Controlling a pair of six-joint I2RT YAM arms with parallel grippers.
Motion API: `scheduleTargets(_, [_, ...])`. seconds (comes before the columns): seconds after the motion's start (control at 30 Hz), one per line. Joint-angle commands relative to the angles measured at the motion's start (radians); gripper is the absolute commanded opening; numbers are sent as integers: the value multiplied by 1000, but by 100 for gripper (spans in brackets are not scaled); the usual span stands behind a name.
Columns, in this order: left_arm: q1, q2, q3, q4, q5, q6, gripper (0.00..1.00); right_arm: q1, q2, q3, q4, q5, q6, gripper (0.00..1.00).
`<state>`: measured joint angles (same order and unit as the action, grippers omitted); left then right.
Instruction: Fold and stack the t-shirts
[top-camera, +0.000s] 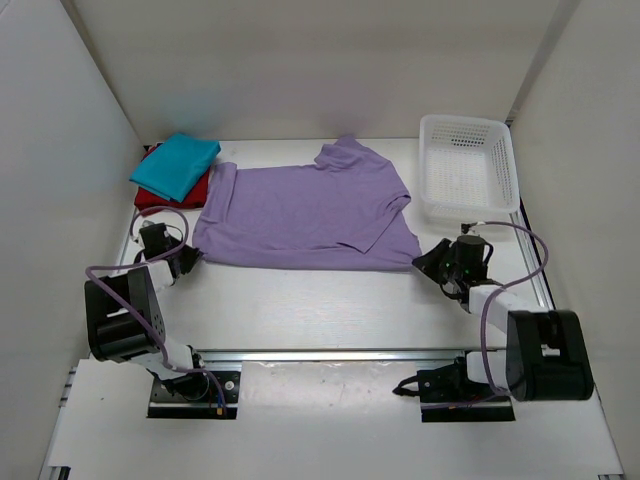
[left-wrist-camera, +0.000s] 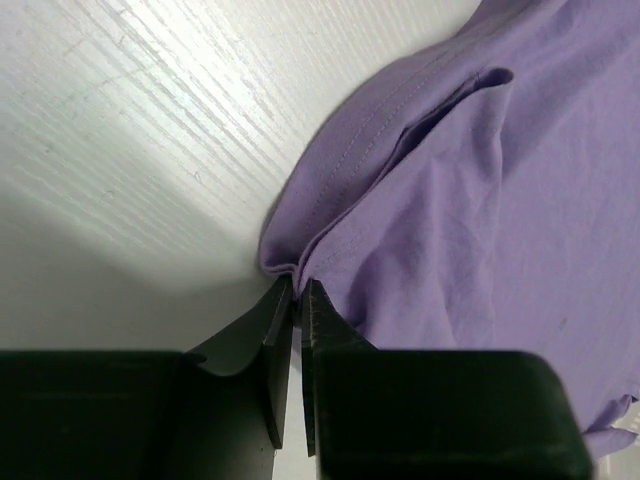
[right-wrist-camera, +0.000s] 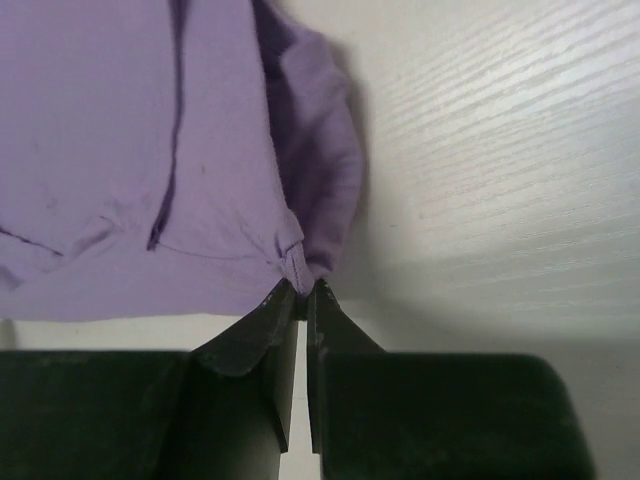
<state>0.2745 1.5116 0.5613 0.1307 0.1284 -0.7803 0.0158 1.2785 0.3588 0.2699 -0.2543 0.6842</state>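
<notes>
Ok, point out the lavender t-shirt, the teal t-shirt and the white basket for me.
lavender t-shirt (top-camera: 300, 215): top view, middle of its body.
teal t-shirt (top-camera: 177, 165): top view, top face of the folded shirt.
white mesh basket (top-camera: 468, 175): top view, its bare mesh floor.

Counted three: lavender t-shirt (top-camera: 300, 215), teal t-shirt (top-camera: 178, 165), red t-shirt (top-camera: 175, 198). Also spotted one white mesh basket (top-camera: 460, 121), plus two arms: left arm (top-camera: 125, 315), right arm (top-camera: 540, 355).

We see the lavender shirt (top-camera: 300, 215) partly folded, left gripper (top-camera: 190, 256) and right gripper (top-camera: 420, 262) at its near corners; teal shirt (top-camera: 176, 165) atop red shirt (top-camera: 170, 197) (far left).
</notes>
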Motion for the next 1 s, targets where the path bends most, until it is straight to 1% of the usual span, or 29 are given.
scheduleTargets(0.0, [3, -56, 26, -35, -44, 32, 0, -14, -103, -33, -49, 56, -9, 0])
scheduleTargets(0.03, [-6, -57, 25, -46, -46, 35, 0, -14, -138, -32, -61, 67, -11, 0])
scheduleTargets(0.13, [-1, -111, 15, -118, -70, 68, 0, -65, -201, -70, -127, 75, -20, 0])
scheduleTargets(0.27, [2, -195, -49, -180, -88, 105, 0, -97, -310, -109, -194, 76, -32, 0])
scheduleTargets(0.37, [6, -289, -93, -235, -90, 133, 0, -126, -389, -144, -247, 60, -35, 0])
scheduleTargets(0.43, [14, -374, -121, -299, -98, 148, 0, -140, -441, -165, -270, 61, -32, 0])
scheduleTargets(0.47, [26, -395, -133, -319, -93, 160, 0, -145, -468, -172, -306, 52, -35, 0])
scheduleTargets(0.63, [46, -569, -166, -511, -98, 226, 0, -180, -567, -193, -440, 27, -43, 0])
scheduleTargets(0.67, [45, -608, -178, -519, -104, 227, 3, -188, -593, -181, -464, 36, -48, 0])
scheduleTargets(0.73, [-18, -645, -172, -564, -104, 199, 11, -150, -633, -176, -518, 55, -19, 0])
scheduleTargets(0.77, [-23, -660, -169, -575, -87, 172, 12, -136, -646, -169, -535, 64, -15, 0])
scheduleTargets(0.8, [-8, -666, -175, -576, -58, 170, 15, -132, -656, -166, -558, 81, -14, 0])
scheduleTargets(0.87, [73, -674, -190, -598, 31, 184, 17, -131, -663, -153, -581, 87, 0, 0])
scheduleTargets(0.9, [86, -676, -189, -600, 48, 191, 22, -132, -669, -146, -587, 92, -8, 0])
scheduleTargets(0.93, [77, -670, -184, -605, 54, 190, 32, -132, -670, -133, -597, 107, -8, 3])
scheduleTargets(0.97, [62, -672, -179, -618, 30, 184, 42, -135, -670, -121, -588, 93, -20, 15])
